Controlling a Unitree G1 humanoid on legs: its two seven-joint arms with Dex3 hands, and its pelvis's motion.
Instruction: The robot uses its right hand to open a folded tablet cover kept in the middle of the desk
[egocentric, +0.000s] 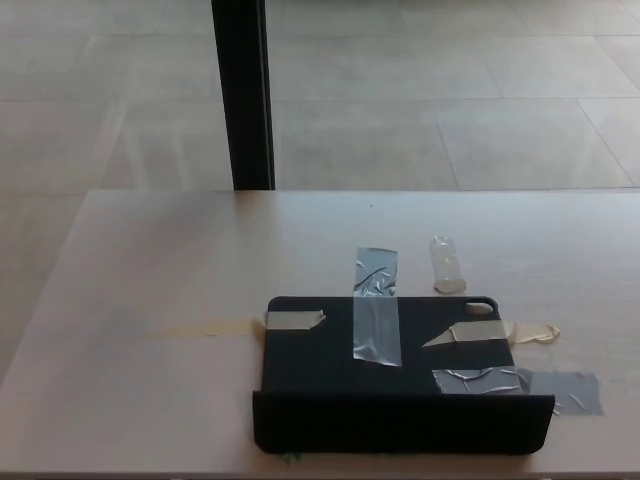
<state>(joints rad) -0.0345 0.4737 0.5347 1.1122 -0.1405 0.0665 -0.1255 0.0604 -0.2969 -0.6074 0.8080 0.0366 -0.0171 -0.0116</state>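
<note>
Cover (400, 375): one, black, lying flat on the near middle of the tabletop (150, 280); a raised black strip runs along its near edge.
Cover corner: a small opening shows at the far right corner.
Grey tape (376, 318): one strip crosses the cover's far edge onto the tabletop; a second grey strip (520, 385) runs off the cover's right side. Count: two.
Beige tape (293, 320): one piece at the cover's far left, with a pale streak continuing leftward on the tabletop; one piece (490, 332) at the far right, ending past the cover's edge. Count: two.
Clear tape (446, 264): one piece, alone on the tabletop, just beyond the cover's far right corner, not touching it.
Tabletop: one, light wood.
Post (243, 95): one, dark, upright behind the tabletop's far edge.
Floor (450, 90): pale tiles.
My left hand: outside the picture; I cannot report its state.
My right hand: outside the picture; I cannot report its state.
</note>
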